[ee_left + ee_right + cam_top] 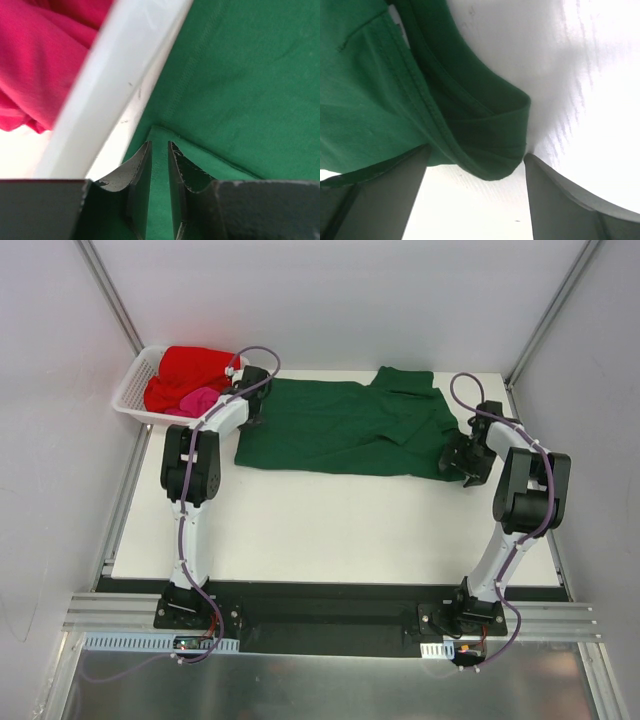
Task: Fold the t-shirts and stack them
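Observation:
The dark green t-shirt [340,425] lies spread flat across the back of the white table, with one sleeve folded over at its far right. The red t-shirt [190,370] and the pink t-shirt [198,398] are bunched in the white basket [135,390] at the back left. My left gripper [250,412] is at the green shirt's left edge beside the basket. Its jaws [159,145] stand a narrow gap apart, and a green cloth flap [165,135] lies smooth in that gap. My right gripper [476,157] is wide open and straddles the rolled green sleeve [490,135].
The basket's white rim [115,85] runs diagonally just left of my left fingers, with pink cloth [40,60] behind it. Bare white table [580,75] lies right of the sleeve. Grey side walls close in the table on both sides.

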Available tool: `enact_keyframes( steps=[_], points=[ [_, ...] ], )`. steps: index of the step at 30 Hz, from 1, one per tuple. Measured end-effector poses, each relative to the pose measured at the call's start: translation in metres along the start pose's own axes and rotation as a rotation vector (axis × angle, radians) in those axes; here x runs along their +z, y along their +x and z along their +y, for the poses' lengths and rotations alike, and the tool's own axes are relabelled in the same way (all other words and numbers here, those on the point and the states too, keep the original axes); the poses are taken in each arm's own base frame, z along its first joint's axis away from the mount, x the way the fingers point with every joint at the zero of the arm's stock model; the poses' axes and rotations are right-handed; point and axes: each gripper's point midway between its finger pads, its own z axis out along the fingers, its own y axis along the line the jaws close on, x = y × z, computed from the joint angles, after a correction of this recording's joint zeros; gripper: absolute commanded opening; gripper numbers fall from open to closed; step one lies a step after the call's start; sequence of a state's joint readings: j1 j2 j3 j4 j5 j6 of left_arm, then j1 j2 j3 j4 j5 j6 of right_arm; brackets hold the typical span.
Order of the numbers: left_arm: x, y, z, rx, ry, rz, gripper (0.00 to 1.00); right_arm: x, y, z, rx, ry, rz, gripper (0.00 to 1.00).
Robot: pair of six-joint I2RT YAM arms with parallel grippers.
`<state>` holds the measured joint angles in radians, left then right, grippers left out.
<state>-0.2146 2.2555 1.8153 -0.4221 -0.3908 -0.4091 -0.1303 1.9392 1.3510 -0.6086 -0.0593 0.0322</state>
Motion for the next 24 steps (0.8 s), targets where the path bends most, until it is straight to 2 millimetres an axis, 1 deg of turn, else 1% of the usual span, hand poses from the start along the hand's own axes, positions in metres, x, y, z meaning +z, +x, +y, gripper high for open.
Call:
enact_keyframes(
  steps=[2,4,5,10,13,14,16,19,20,22,23,24],
  points=[
    [0.002,0.007,-0.001,0.001,0.007,0.015,0.2,0.0,0.001,-0.004,0.007,0.006,0.002,0.79],
    [0.004,0.019,-0.001,0.011,0.012,0.038,0.21,0.0,0.002,-0.01,0.018,0.011,0.004,0.79],
    [0.004,0.023,-0.001,0.016,0.01,0.045,0.22,-0.001,0.003,-0.013,0.022,0.016,0.004,0.78],
    [-0.007,0.024,-0.008,0.025,0.025,0.038,0.24,-0.004,0.007,-0.034,0.063,0.041,0.008,0.69],
    [-0.016,0.021,-0.014,0.03,0.042,0.022,0.24,-0.004,0.007,-0.04,0.072,0.044,0.008,0.65],
    [-0.021,0.021,-0.018,0.034,0.049,0.018,0.25,-0.004,0.007,-0.041,0.07,0.043,0.009,0.62],
    [-0.031,0.022,-0.023,0.043,0.065,0.01,0.25,-0.004,0.007,-0.04,0.059,0.037,0.011,0.59],
    [-0.046,0.026,-0.029,0.05,0.088,0.004,0.25,-0.004,0.007,-0.04,0.042,0.034,0.011,0.48],
    [-0.052,0.027,-0.03,0.053,0.095,0.002,0.26,-0.005,0.007,-0.041,0.037,0.035,0.012,0.38],
    [-0.06,0.029,-0.03,0.056,0.102,-0.001,0.26,-0.005,0.006,-0.041,0.03,0.034,0.01,0.27],
    [-0.064,0.031,-0.028,0.055,0.103,-0.001,0.26,-0.005,0.006,-0.041,0.029,0.034,0.008,0.18],
    [-0.068,0.032,-0.024,0.051,0.103,-0.002,0.26,-0.006,0.005,-0.04,0.032,0.031,0.007,0.16]
  ],
)
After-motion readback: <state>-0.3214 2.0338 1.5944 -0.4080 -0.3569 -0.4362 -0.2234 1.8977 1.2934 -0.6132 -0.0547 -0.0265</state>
